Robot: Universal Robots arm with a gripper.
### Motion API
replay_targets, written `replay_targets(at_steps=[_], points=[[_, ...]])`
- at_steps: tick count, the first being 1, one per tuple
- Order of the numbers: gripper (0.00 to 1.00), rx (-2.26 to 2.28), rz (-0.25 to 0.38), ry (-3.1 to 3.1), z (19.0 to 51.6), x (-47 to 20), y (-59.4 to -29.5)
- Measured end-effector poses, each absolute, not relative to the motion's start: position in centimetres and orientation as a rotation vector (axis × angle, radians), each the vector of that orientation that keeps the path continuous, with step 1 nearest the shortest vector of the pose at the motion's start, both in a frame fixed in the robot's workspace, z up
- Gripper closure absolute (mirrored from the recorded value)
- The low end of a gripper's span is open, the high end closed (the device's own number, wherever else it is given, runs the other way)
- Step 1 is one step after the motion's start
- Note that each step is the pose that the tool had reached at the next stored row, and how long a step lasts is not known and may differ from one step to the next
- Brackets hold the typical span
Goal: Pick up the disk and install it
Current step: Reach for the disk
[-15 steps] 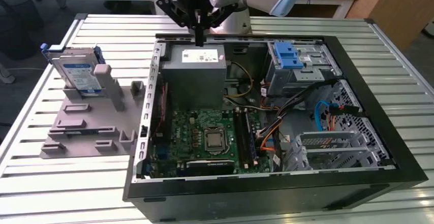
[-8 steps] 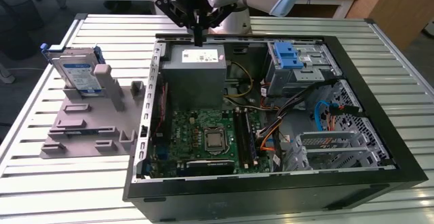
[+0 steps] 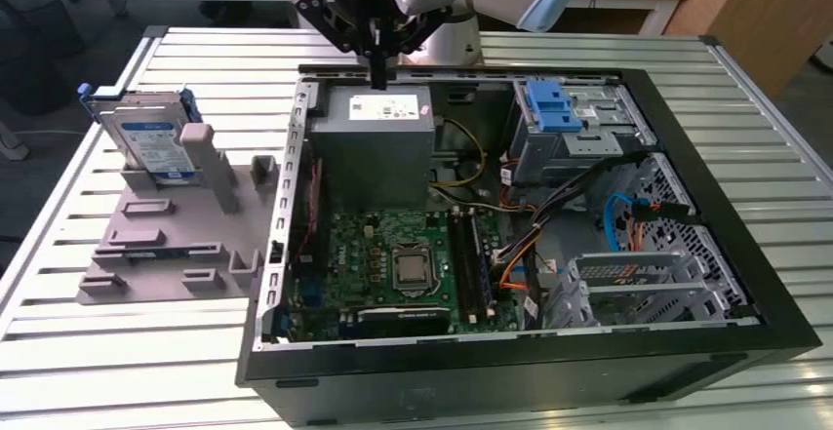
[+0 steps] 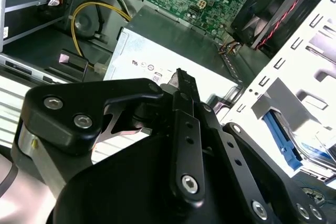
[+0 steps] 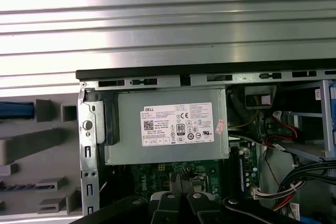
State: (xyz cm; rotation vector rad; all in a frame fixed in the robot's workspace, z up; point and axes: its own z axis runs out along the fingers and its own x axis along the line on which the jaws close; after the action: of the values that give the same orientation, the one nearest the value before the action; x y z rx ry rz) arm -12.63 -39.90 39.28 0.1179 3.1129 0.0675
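The disk [image 3: 154, 142], silver with a blue-and-white label and a blue carrier frame, stands on edge in a grey holder [image 3: 170, 240] on the table, at the exterior view's left of the open computer case [image 3: 521, 352]. Its blue frame edge [image 5: 16, 109] also appears in the first wrist view. My gripper [image 3: 378, 81] hangs over the case's rear wall, above the grey power supply box [image 3: 377, 147], well apart from the disk. Its fingers are shut together with nothing between them, as both wrist views show [image 4: 181, 74] [image 5: 180, 178].
Inside the case lie a green motherboard [image 3: 390, 259], cable bundles [image 3: 573, 206] and a metal drive cage with a bright blue latch [image 3: 553, 108]. The slatted metal table [image 3: 78, 352] extends round the case. Desks stand behind it.
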Motion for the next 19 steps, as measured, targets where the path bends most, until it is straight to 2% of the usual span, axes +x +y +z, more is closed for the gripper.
replay_targets(at_steps=[19], points=[[0.89,0.118,0.068,3.117,39.14,-13.09,-39.89]])
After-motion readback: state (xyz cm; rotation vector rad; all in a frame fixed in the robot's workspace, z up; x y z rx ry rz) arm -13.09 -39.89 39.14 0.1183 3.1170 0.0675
